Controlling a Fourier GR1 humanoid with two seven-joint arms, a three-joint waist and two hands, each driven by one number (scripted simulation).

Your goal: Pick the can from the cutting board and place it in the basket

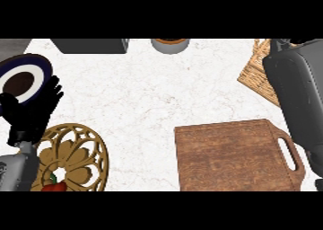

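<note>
**One board bare, can out of sight at the basket corner**

No can shows on the wooden cutting board (233, 157), which lies at the near right of the bench (157, 90) with its handle slot turned toward the right edge. The robot's right forearm (303, 94) runs up along that edge, over the board's handle side, to the wicker basket (257, 74) at the far right corner. The right hand (282, 45) is only a dark shape at the end of the arm, above the basket, and whether it is open or closed round anything cannot be told. The can is likely hidden in that hand at the basket, which would explain the bare board and the arm's long stretch, but this is a judgement, not a sighting.

At the left edge the left hand (32, 108) rests open, fingers up, over the rim of a dark plate (18, 72), out of the working arm's way. Below it sits an ornate golden trivet (75, 155) with a red object (53, 186) at its near rim. Along the far edge stand a grey box (91, 45) and a grey round container (171, 45) with an orange-brown top.
</note>
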